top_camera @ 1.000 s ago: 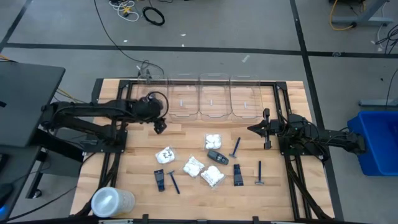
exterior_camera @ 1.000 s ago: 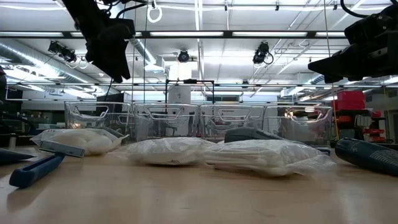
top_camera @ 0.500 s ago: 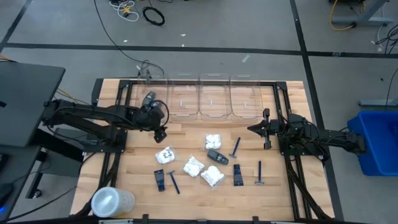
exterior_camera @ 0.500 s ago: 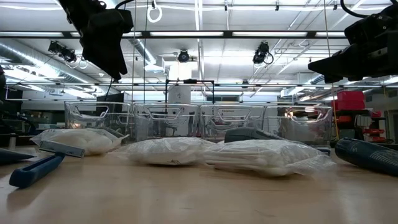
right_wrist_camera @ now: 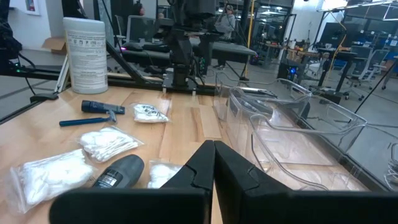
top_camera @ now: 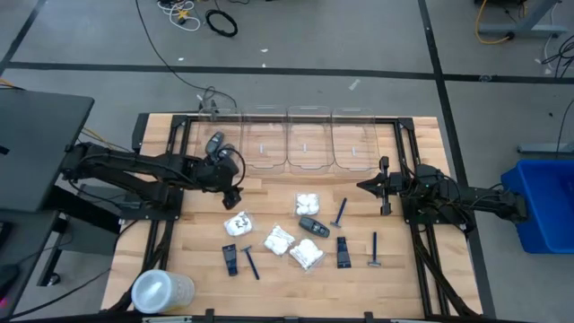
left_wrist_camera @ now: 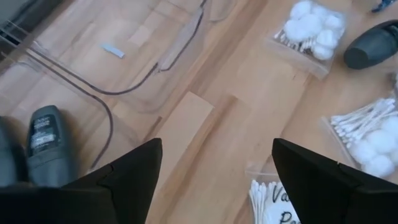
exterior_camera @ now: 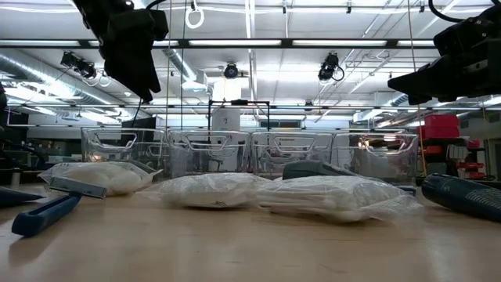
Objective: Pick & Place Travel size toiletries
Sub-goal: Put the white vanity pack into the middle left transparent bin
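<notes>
The toiletries lie spread mid-table: white packets [top_camera: 238, 223] [top_camera: 308, 203] [top_camera: 278, 240] [top_camera: 306, 255], a dark oval case [top_camera: 312, 225], black tubes [top_camera: 230, 259] [top_camera: 343, 252] and blue razors [top_camera: 250, 262] [top_camera: 339, 212] [top_camera: 375, 251]. Two more dark cases lie inside the leftmost clear bin [top_camera: 218, 148]. My left gripper [top_camera: 232, 194] hangs open above bare wood between that bin and the nearest packet, with nothing between its fingers [left_wrist_camera: 134, 171]. My right gripper [top_camera: 361, 187] waits shut at the right, pointing level toward the table's left side.
A row of clear bins [top_camera: 309, 144] stands along the far edge. A large translucent round container [top_camera: 161, 292] sits at the near left corner. Black frame rails [top_camera: 170, 215] run along both sides of the table.
My left gripper has swung away from the leftmost bin toward the table's near edge, and now hangs closer to the white packets. The toiletries have not moved.
</notes>
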`<control>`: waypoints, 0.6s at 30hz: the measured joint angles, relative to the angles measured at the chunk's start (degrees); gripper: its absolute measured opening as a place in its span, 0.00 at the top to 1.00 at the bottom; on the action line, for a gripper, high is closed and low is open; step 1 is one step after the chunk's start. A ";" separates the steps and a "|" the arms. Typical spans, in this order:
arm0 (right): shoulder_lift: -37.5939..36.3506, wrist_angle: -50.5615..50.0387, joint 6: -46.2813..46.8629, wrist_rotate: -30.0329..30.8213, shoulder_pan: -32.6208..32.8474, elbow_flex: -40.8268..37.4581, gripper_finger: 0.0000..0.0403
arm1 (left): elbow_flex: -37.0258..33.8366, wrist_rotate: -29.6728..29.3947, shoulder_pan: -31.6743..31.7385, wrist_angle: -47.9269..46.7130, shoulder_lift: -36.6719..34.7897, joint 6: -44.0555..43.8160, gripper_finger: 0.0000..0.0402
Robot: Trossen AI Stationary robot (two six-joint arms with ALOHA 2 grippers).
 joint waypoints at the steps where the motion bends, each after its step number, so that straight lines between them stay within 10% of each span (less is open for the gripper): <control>1: 0.00 0.00 0.01 0.01 -0.01 0.00 0.97 | 0.00 0.37 0.00 0.03 -0.01 -0.04 0.21; 18: 0.00 0.00 0.00 0.00 0.00 0.00 0.97 | 0.00 0.80 -3.61 0.07 -0.02 -2.97 0.21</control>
